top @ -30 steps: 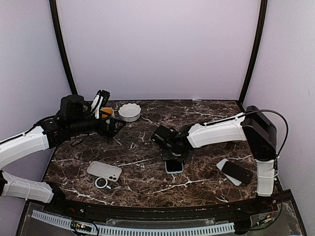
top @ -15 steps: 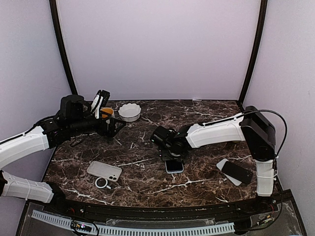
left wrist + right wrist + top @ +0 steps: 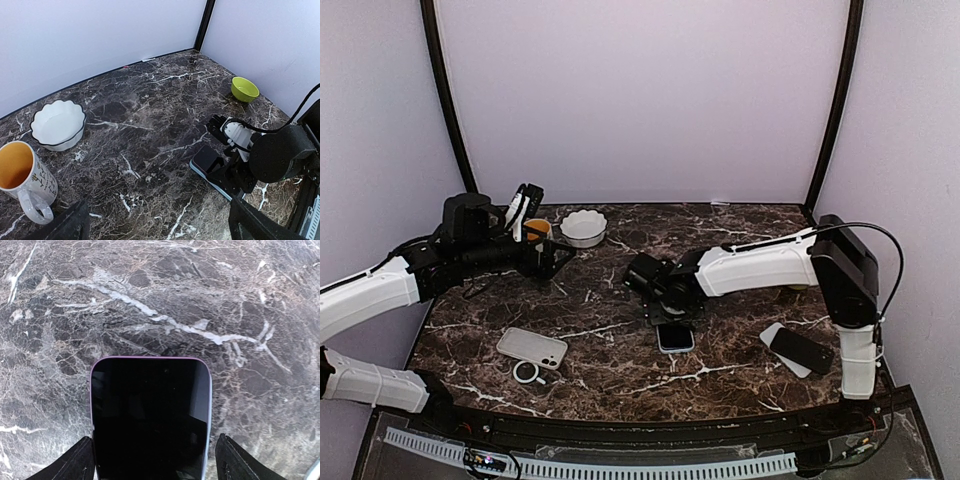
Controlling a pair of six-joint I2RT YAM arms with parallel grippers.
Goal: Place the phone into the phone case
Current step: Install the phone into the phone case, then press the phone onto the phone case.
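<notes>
The worktop (image 3: 620, 385) carries everything relevant, and we find the work concentrated at its centre.

The right arm (image 3: 760, 268) reaches in from the right edge, low and stretched towards the middle. The left arm (image 3: 380, 290) is held raised at the far left beside a mug (image 3: 537, 232), well apart from the action. The right arm is plainly the nearer to the phone.

The phone case (image 3: 532, 347) lies flat on the near left, open side up as far as we can tell, with its long axis running roughly left to right at a slight slant. A small ring (image 3: 527, 372) sits just in front of it. A second dark handset (image 3: 801, 350) lies at the near right and is not engaged.

The phone (image 3: 674, 338) lies flat and screen up at the centre, well to the right of the case. Its long axis runs roughly near to far, crossing the case's axis. We judge that it will need carrying leftward and turning to match.

The right gripper (image 3: 157, 462) sits directly over the phone's far end, one finger at each long edge across the short width. The jaws stand wider than the phone, with a sliver of gap on one side; we record no grip.

The left gripper (image 3: 167, 227) is spread fully apart and has hold of nothing.
</notes>
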